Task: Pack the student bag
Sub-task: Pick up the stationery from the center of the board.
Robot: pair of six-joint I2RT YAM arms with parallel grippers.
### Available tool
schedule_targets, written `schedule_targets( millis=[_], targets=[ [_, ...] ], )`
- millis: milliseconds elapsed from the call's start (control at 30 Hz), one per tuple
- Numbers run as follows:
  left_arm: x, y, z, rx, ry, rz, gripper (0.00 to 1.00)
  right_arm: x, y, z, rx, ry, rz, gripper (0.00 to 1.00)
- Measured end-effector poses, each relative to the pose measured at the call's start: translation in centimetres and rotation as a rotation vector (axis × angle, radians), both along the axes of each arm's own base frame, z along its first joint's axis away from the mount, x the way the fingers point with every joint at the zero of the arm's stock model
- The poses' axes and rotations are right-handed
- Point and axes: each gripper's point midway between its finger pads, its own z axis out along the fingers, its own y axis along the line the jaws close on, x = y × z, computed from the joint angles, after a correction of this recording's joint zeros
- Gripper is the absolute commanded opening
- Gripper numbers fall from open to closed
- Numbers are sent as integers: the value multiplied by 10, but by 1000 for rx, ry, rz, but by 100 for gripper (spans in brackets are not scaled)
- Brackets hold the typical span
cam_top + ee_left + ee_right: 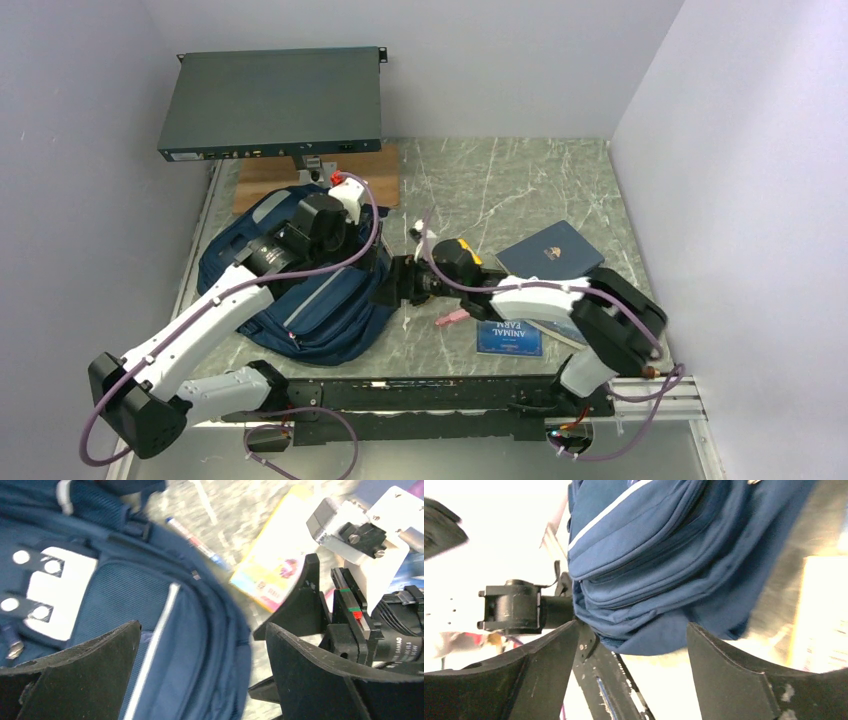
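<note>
The student bag (300, 295), navy with grey stripes, lies flat on the left of the table. My left gripper (362, 262) hovers over its right part, open and empty. In the left wrist view the bag (165, 625) with its white-grey patch (55, 595) fills the gap between the open fingers (85, 670). My right gripper (386, 292) points left at the bag's right edge, open and empty. In the right wrist view the bag (664, 565) hangs just ahead of the open fingers (734, 670), apart from them.
A dark blue book (550, 252), an Animal Farm book (510, 338) and a pink item (452, 318) lie on the right. A yellow book (270, 570) and a pen (197, 545) lie beside the bag. A grey rack unit (272, 103) stands over a wooden board (380, 170) at the back.
</note>
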Motion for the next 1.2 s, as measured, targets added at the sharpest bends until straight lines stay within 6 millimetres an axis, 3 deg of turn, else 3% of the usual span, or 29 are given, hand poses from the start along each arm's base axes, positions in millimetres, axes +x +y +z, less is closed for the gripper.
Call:
schedule_targets(
  millis=[100, 200, 367, 467, 533, 700, 800, 967, 1200],
  targets=[
    [-1, -26, 12, -118, -12, -50, 100, 11, -25, 17, -42, -71, -82, 88],
    [-1, -58, 5, -158, 24, -111, 100, 20, -59, 28, -80, -123, -191, 88],
    [2, -121, -21, -88, 105, -208, 100, 43, -144, 10, -170, -115, -468, 84],
    [5, -146, -38, -39, 135, -230, 100, 43, -182, -2, -177, -90, -593, 75],
    [14, -156, -47, -6, 160, -222, 96, 39, -196, -11, -163, -64, -636, 68],
    [48, -180, -74, 55, 205, -175, 77, 26, -209, -46, -144, 36, -683, 58],
    [63, -183, -97, 95, 242, -146, 67, 20, -212, -60, -135, 88, -692, 52],
    [76, -165, -131, 130, 318, -88, 69, 27, -211, -60, -95, 121, -713, 44],
    [105, -137, -145, 40, 384, -20, 78, 35, -202, -67, -43, 202, -720, 37]
  ],
)
